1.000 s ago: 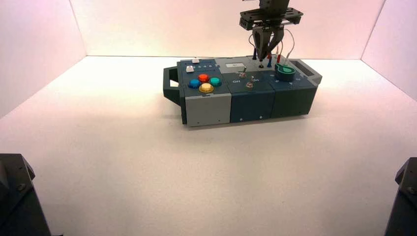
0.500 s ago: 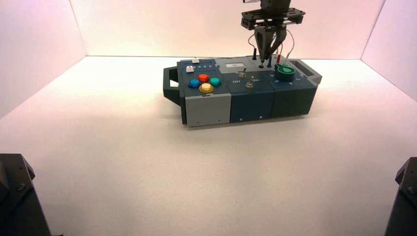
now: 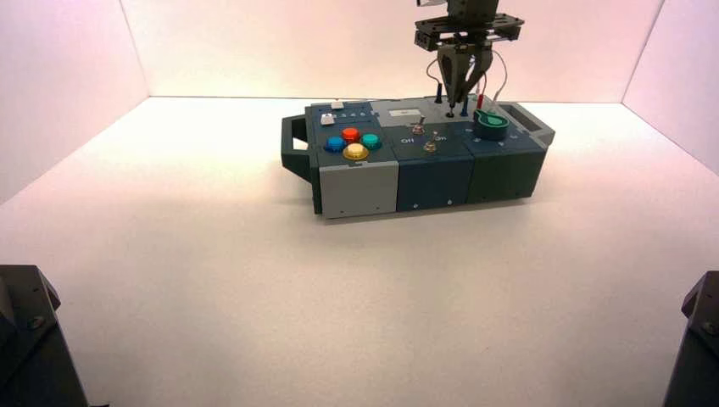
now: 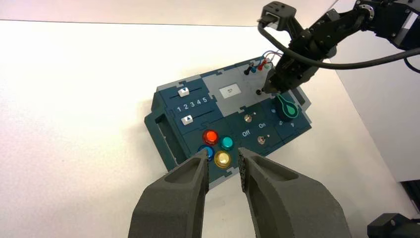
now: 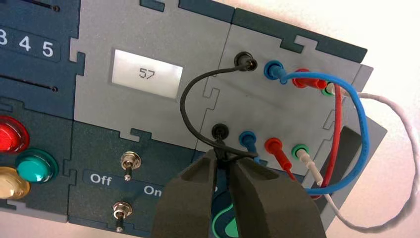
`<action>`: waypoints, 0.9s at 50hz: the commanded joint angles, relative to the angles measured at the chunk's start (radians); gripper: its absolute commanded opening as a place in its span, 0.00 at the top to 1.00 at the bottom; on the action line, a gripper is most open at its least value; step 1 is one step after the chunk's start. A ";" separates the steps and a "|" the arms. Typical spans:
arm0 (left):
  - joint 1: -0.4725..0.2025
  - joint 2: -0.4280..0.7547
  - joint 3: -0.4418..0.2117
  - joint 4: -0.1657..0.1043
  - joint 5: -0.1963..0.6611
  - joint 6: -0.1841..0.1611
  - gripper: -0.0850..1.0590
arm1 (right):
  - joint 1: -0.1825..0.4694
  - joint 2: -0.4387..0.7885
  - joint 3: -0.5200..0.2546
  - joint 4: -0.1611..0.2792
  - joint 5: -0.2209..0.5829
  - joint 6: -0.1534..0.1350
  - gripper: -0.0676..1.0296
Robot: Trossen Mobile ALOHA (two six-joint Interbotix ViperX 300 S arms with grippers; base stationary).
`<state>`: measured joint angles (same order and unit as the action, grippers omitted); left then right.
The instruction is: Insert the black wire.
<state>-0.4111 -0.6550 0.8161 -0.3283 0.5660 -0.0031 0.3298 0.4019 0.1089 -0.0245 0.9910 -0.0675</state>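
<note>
Right arm reached in from twelve o'clock in the high view, pointing down; right gripper was over the one o'clock part of the box. Its fingers were shut on one plug of the black wire, at the near black socket; plug seemed lined up with the hole, depth hard to tell. Left gripper was idle, facing the box, fingers well apart, nothing between them.

Box sockets: the black wire's other plug sat in the far black socket, wire looping between the two. Blue lead, red lead and white lead each had both plugs in, the white one in green-rimmed sockets. Display read 57. In the high view, green knob was toward two o'clock on the box, colored buttons toward nine.
</note>
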 commanded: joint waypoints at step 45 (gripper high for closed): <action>0.011 -0.002 -0.029 -0.002 -0.011 0.002 0.63 | 0.005 -0.031 -0.040 -0.034 0.009 0.009 0.96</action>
<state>-0.4111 -0.6535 0.8161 -0.3283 0.5660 -0.0031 0.3375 0.4034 0.0936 -0.0506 1.0032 -0.0598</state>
